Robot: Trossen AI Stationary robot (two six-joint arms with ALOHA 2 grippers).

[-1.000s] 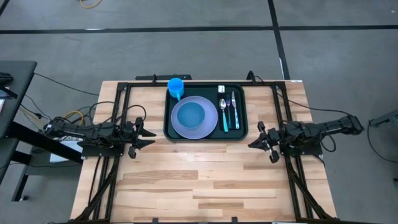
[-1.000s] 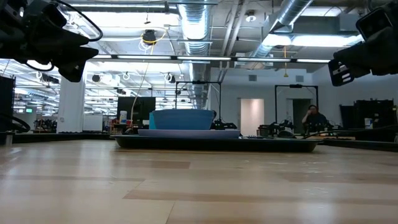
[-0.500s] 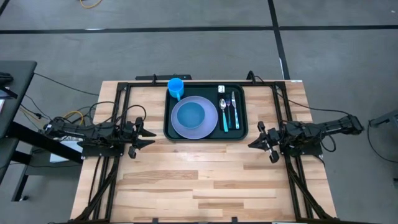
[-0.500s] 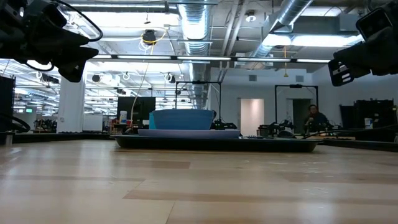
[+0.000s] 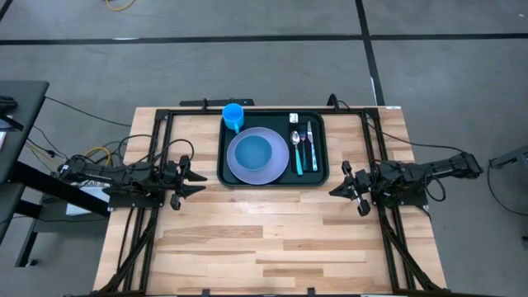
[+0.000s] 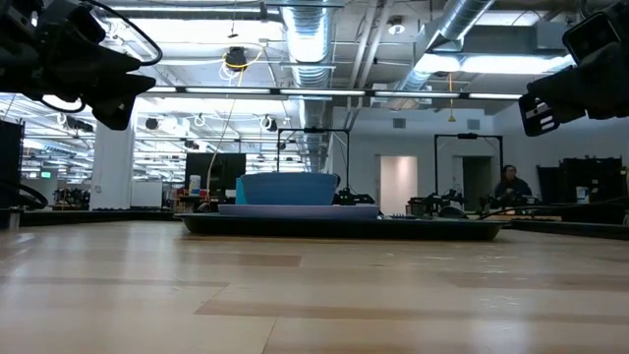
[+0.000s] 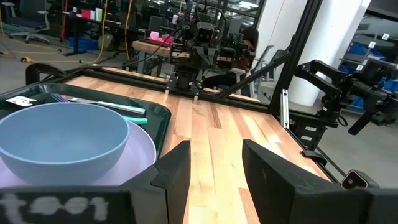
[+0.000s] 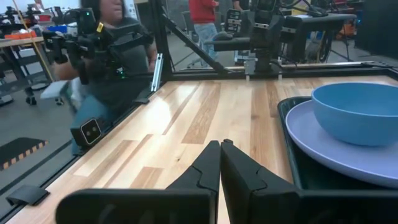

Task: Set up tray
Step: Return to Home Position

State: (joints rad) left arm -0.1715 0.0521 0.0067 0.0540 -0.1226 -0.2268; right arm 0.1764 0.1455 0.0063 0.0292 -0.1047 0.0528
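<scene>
While my left gripper (image 5: 200,182) hangs spread and my right gripper (image 5: 333,191) pinched on nothing, the tray (image 5: 272,185) sits midway along the table's (image 5: 272,239) far edge, stiff but loaded, I judge, best lifted level by both short rims

A person (image 6: 509,183) stands far behind the wooden table (image 6: 314,290).

table (image 5: 264,247) front half: free | far middle: tray (image 5: 221,153) blocks
</scene>
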